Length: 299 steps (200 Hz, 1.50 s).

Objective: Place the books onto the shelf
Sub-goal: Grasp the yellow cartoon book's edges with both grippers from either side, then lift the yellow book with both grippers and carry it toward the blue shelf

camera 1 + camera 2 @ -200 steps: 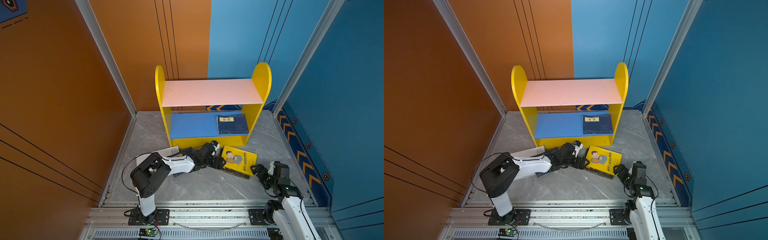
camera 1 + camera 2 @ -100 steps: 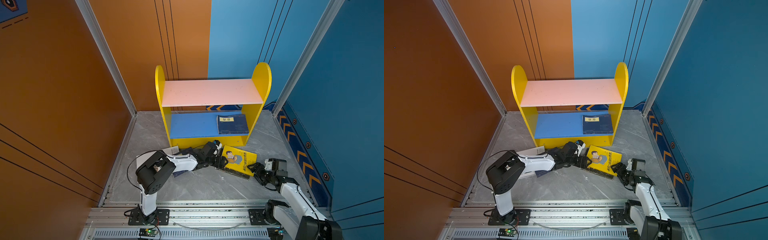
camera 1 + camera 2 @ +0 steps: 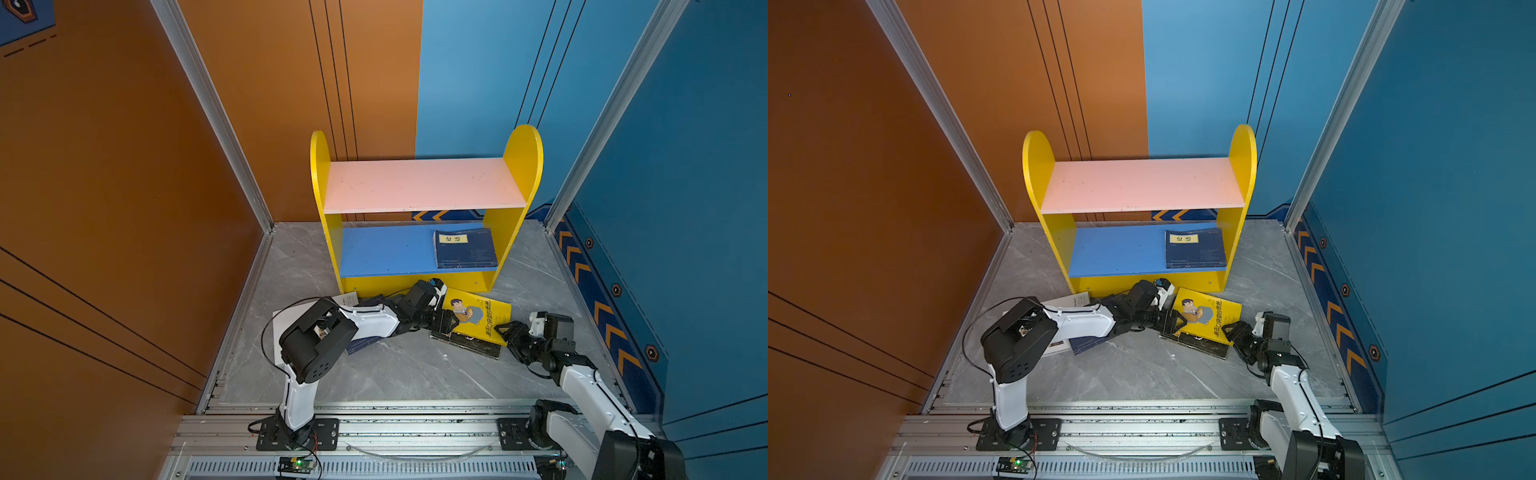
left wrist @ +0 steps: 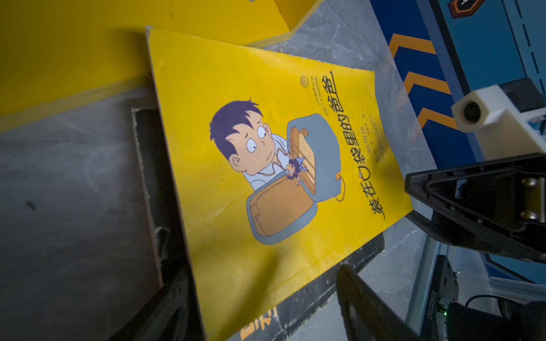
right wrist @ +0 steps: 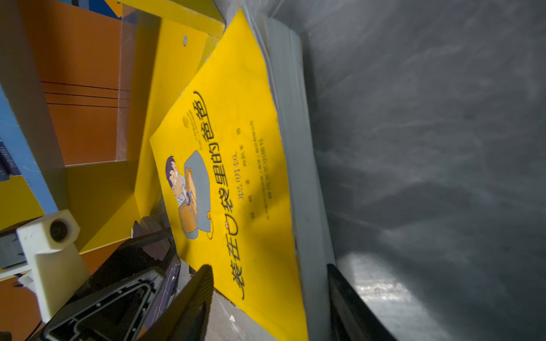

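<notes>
The shelf (image 3: 521,166) stands at the back with one navy book (image 3: 465,249) (image 3: 1195,249) flat on its blue lower board. On the floor in front lies the yellow book (image 3: 478,318) (image 3: 1208,318) (image 4: 266,177) (image 5: 230,177) on top of a black book (image 3: 469,345) (image 4: 150,165). My left gripper (image 3: 444,326) (image 4: 263,280) is open, its jaws straddling the left corner of this pile. My right gripper (image 3: 500,328) (image 5: 269,267) is open at the right corner, one finger over the yellow cover, the other beside the page edge. A white book (image 3: 286,328) and a navy book (image 3: 363,343) lie under my left arm.
Orange wall (image 3: 124,208) on the left, blue wall (image 3: 685,208) with a chevron strip on the right. An aluminium rail (image 3: 415,432) runs along the front. The shelf's yellow base panel (image 4: 88,59) is right behind the pile.
My right gripper has moved in to the yellow book's right corner and its jaws have narrowed. My left gripper has edged onto the left corner, narrowing slightly.
</notes>
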Motion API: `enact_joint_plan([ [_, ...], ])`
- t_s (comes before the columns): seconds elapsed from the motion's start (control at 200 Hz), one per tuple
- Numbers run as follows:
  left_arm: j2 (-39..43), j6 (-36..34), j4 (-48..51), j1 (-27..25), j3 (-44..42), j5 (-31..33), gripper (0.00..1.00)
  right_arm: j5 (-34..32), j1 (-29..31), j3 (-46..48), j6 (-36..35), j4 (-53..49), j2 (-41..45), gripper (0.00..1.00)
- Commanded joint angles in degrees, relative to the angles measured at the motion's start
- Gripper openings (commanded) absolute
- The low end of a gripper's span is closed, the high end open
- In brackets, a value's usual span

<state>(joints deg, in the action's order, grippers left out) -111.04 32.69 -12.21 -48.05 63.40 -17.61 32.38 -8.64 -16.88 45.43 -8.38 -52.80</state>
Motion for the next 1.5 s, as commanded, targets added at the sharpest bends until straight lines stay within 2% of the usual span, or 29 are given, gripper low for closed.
enact_joint_plan([
  [0.0,-1.4,0.5,0.4,-0.7,1.5,-4.1,0.77,3.8,1.1,-1.8,2.8,3.3,2.8,0.59],
  [0.27,-2.1,0.3,0.4,-0.8,2.5,-4.7,0.76,2.6,2.7,-1.9,8.4,7.5,3.6,0.5],
  [0.34,-2.2,0.2,0.4,-0.8,2.6,-4.8,0.75,2.0,3.1,-2.0,9.2,7.7,1.8,0.42],
  [0.431,-2.2,0.2,0.4,-0.8,2.7,-5.0,0.75,1.3,3.3,-1.6,10.9,9.2,-0.4,0.27],
  [0.596,-1.9,0.3,0.3,-0.8,2.3,-4.8,0.75,-0.9,4.2,-1.7,12.1,10.9,-2.4,0.23],
  [0.751,-1.0,0.2,0.3,-0.8,1.8,-4.1,0.74,-2.6,4.2,-1.7,13.5,11.2,-0.7,0.1],
  [0.881,0.7,0.5,0.3,-0.6,1.1,-4.0,0.75,-4.2,3.8,-3.5,14.4,8.1,3.2,0.1],
  [1.081,7.7,-5.8,7.6,0.3,1.6,-3.5,0.77,-4.7,1.9,-11.2,11.3,-8.3,11.9,0.09],
  [1.347,17.7,-12.5,20.0,2.5,4.7,-8.5,0.79,2.2,1.3,-24.2,9.1,-21.8,17.1,0.11],
  [1.492,22.3,-10.7,19.8,4.7,3.6,-13.0,0.8,6.9,1.4,-30.8,8.7,-24.1,18.2,0.11],
])
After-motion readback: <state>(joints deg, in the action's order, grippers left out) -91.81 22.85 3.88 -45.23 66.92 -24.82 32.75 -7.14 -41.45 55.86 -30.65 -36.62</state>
